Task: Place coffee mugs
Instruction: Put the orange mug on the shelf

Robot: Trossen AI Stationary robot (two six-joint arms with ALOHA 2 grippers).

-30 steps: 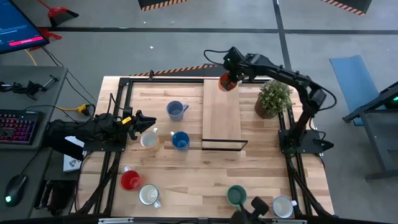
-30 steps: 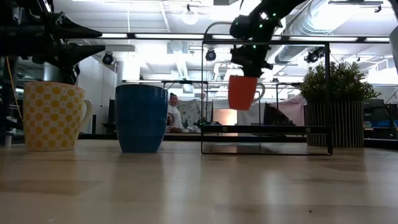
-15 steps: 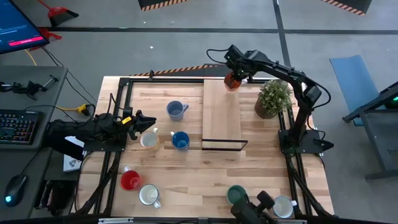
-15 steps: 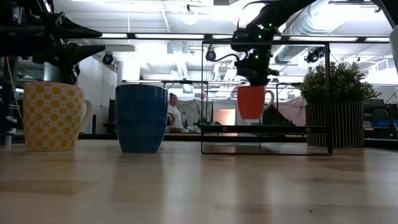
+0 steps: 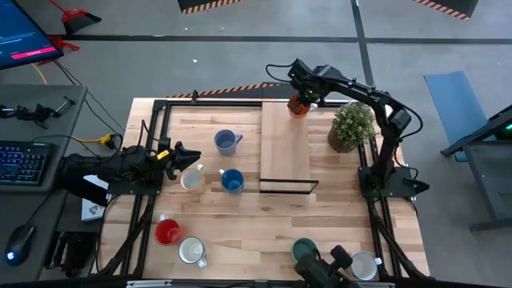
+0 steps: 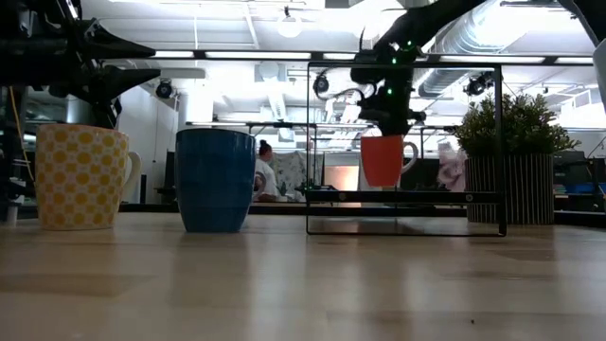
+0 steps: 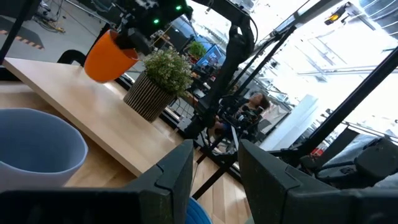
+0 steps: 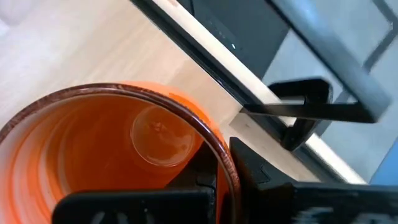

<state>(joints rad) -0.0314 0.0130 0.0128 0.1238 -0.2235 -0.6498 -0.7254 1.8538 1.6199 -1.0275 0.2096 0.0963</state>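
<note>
High and low views of the worktop [image 5: 240, 232]. The right end effector [image 5: 302, 98] reaches to the far end of the raised wooden shelf [image 5: 286, 148] — its fingers pinch the rim of the orange mug [image 5: 298, 106], one inside and one outside the wall, as the right wrist view shows. In the low view the orange mug [image 6: 383, 159] hangs upright, its base just above or at the shelf board; contact cannot be told. The potted plant [image 5: 350, 126] stands just beside the shelf on the right. The left end effector [image 5: 178, 157] rests at the left edge of the worktop with its fingers apart and nothing between them, near the yellow-dotted cream mug [image 5: 192, 179]. The dark blue mug [image 5: 232, 181] stands beside the cream one, and the light blue mug [image 5: 226, 142] farther back. Along the near edge stand the red mug [image 5: 168, 232], a white mug [image 5: 192, 251], the green mug [image 5: 304, 250] and another white mug [image 5: 364, 265].
</note>
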